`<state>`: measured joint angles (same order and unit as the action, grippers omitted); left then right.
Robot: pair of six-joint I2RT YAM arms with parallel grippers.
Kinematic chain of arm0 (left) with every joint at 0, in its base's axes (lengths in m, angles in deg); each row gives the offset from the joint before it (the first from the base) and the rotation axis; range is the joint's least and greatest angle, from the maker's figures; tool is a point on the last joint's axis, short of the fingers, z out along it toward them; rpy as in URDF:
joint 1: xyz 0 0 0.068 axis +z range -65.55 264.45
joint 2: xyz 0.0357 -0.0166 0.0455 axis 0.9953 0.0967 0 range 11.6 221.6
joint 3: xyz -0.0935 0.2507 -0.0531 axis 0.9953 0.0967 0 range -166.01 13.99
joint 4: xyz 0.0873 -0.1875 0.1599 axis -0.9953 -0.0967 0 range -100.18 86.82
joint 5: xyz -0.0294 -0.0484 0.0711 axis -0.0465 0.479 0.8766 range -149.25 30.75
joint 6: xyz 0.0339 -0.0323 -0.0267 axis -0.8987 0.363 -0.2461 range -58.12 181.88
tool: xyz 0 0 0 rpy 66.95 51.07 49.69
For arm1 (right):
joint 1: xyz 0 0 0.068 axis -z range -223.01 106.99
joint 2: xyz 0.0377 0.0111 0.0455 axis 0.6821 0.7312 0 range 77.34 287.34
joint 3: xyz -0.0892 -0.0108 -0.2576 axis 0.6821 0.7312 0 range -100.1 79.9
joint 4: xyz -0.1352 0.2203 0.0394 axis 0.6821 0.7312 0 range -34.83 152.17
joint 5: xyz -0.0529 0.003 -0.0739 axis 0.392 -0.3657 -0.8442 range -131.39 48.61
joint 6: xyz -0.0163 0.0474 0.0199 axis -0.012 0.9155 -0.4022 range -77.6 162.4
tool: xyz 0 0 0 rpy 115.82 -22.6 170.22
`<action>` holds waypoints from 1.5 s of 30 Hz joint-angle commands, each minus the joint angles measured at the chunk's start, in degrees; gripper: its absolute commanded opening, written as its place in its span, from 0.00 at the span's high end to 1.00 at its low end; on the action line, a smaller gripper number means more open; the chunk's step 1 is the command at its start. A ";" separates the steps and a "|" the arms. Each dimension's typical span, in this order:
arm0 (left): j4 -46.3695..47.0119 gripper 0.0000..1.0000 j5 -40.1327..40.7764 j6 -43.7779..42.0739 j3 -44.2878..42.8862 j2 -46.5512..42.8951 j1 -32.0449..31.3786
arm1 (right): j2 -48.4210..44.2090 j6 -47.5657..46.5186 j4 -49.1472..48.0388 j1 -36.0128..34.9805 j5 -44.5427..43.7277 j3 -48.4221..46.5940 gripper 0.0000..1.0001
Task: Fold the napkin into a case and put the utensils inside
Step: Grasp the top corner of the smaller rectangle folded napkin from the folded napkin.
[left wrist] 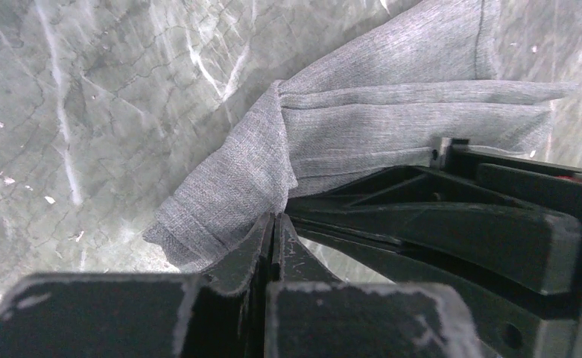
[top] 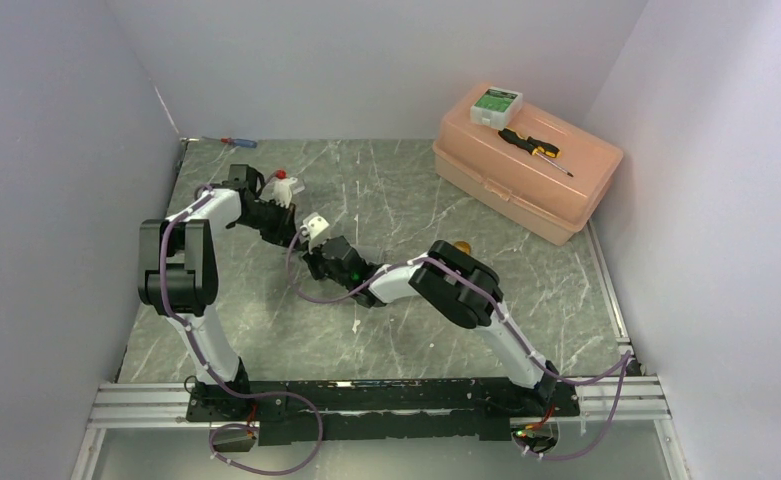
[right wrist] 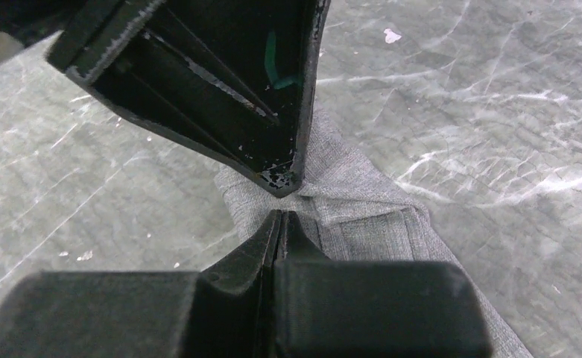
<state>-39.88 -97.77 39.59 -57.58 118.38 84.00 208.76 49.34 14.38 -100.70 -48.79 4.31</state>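
The grey napkin (left wrist: 362,112) lies on the marbled table in soft folds, seen also in the right wrist view as a narrow folded strip (right wrist: 362,224). My left gripper (left wrist: 275,220) is shut, its tips resting at the cloth's folded edge; the edge is pinched between the jaws. My right gripper (right wrist: 280,216) is shut too, its tips down on the napkin, meeting the left gripper (right wrist: 282,185) tip to tip. From above, both grippers (top: 291,238) (top: 307,256) cover the napkin mid-table. A gold-bronze spoon bowl (top: 462,247) peeks out behind the right arm's elbow.
A pink toolbox (top: 556,190) stands at the back right, with a black-and-yellow screwdriver (top: 534,148) and a small white box (top: 495,104) on its lid. A red-and-blue screwdriver (top: 236,141) lies at the back left corner. Walls close in on three sides.
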 commanded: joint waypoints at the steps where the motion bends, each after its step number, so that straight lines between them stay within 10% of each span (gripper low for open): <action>1: -2.55 0.97 -4.50 1.19 -2.78 -0.83 1.66 | 2.00 0.52 -2.81 0.19 -2.93 -3.54 1.00; 27: -6.60 0.97 -5.86 -4.32 -4.17 3.43 3.74 | 6.36 10.54 -2.49 3.12 -3.71 -8.49 1.00; 45: 0.74 0.97 6.79 -14.05 1.98 4.03 3.27 | -3.10 34.14 -13.52 13.35 23.70 4.32 0.99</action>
<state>-39.86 -97.34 28.42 -56.95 121.38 87.24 210.37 77.69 6.35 -88.29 -28.95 7.74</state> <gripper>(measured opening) 0.033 0.009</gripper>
